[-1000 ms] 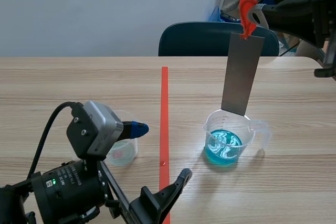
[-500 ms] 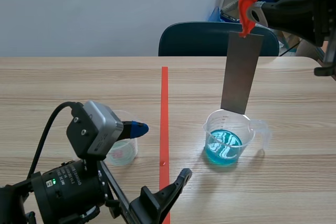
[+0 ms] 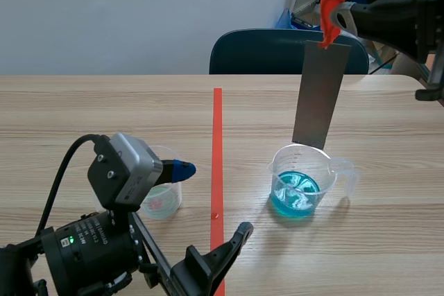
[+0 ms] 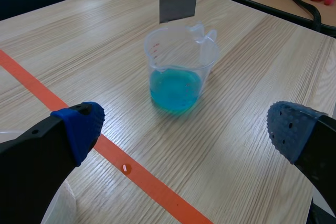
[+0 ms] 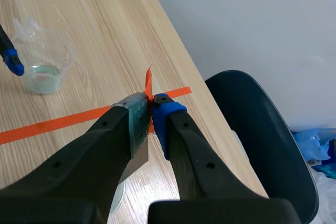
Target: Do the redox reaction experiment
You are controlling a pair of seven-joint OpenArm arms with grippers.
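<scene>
Scene view: the metal strip point(image 3: 319, 95) hangs at the rim of the blue-solution beaker point(image 3: 300, 184), toward the right edge of the worktop point(image 3: 104, 112). Left wrist: left pincer point(image 4: 185, 127) spread, holding nothing. Right wrist: right pincer point(image 5: 151, 109) clamps the strip's top; advisable to lower it vertically, clear of the rim.

Bright, even light; the table point(image 3: 104, 102) shows a soft sheen, white glints sit on the blue liquid point(image 3: 295, 195), shadows are faint.
</scene>
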